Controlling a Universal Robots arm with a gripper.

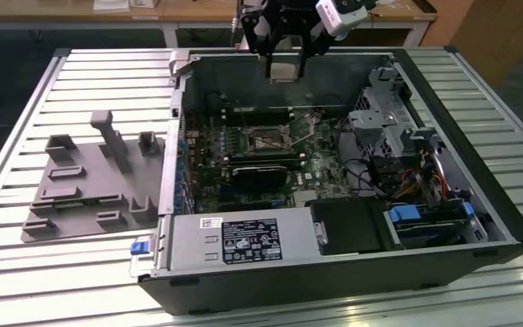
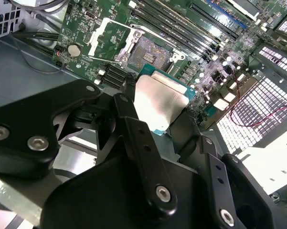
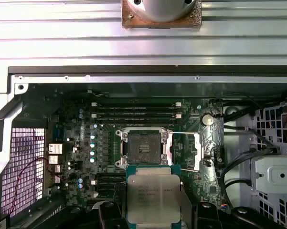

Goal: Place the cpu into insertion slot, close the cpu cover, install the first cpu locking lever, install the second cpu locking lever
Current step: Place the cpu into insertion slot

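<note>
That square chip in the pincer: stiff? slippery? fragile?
The flat square silvery-grey metal-topped chip looks rigid, so it probably won't flex. Its smooth metal top may slip in the black pincer. It is thin with green board edges, so likely fragile if dropped or forced.

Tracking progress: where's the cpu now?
Held in the gripper, the cpu hangs by the case's far wall in the exterior view, clear of the empty slot.
</note>
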